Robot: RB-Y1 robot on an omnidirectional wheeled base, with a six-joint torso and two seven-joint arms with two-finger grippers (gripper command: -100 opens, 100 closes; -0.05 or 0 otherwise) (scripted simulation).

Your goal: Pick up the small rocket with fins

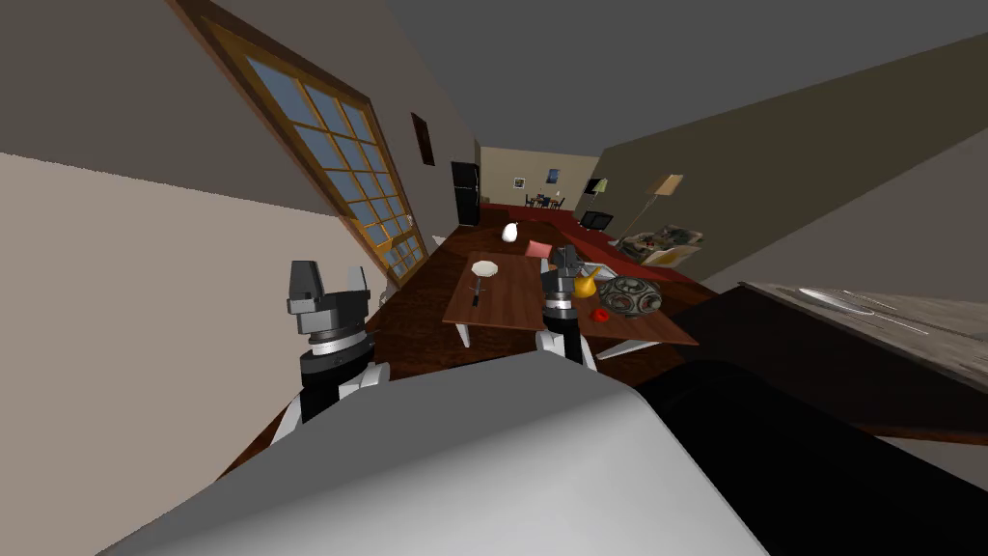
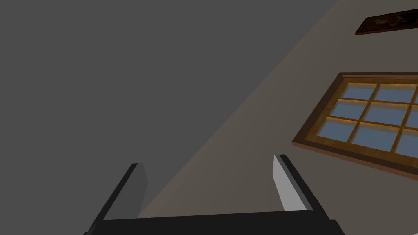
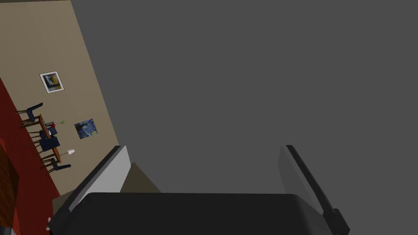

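A low brown table [image 1: 502, 307] stands ahead of me. At its right part lie a small yellow object [image 1: 585, 287] and a small red object [image 1: 601, 315]; which of them is the finned rocket I cannot tell. My right gripper [image 1: 564, 259] is raised upright in front of the table, just left of the yellow object, its fingers open and empty [image 3: 204, 171]. Off to the left, well away from the table, my left gripper [image 1: 331, 280] is also raised, open with nothing between its fingers [image 2: 208, 183].
The table also carries a white dish [image 1: 484, 267], a dark knife [image 1: 475, 292], a patterned round bowl [image 1: 629, 295] and a pink item [image 1: 537, 249]. A window [image 1: 347, 164] fills the left wall. A dark counter [image 1: 868, 319] stands close on the right.
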